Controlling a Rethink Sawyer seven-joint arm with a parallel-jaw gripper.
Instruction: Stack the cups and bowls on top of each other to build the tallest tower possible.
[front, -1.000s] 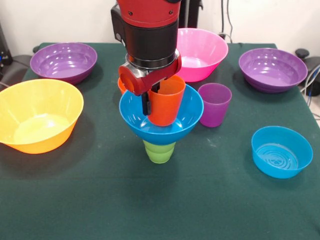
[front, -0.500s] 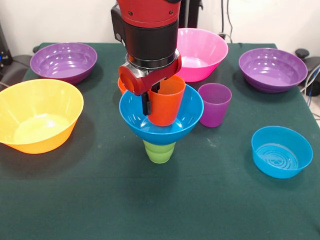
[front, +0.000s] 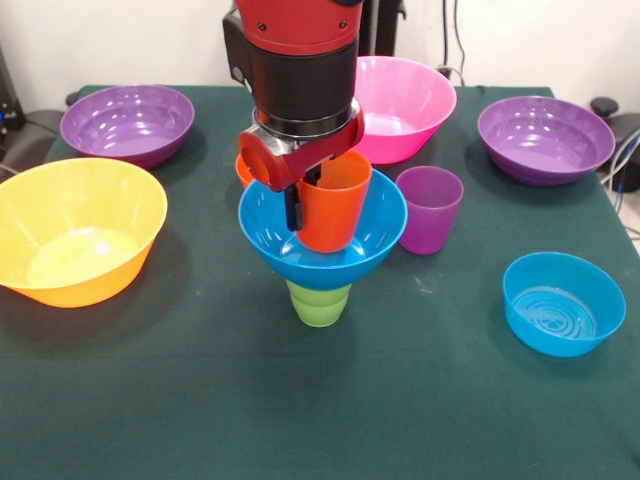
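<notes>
Risk: gripper (front: 300, 205) pinching orange cup (front: 333, 205) rim inside blue bowl (front: 322, 235), balanced on narrow green cup (front: 319, 302); sideways tug would topple all.

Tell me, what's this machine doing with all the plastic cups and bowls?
It is building a tower. A green cup stands on the table, a blue bowl sits on it, and an orange cup rests in that bowl. The gripper is down at the orange cup's rim. A purple cup and other bowls wait around.
</notes>
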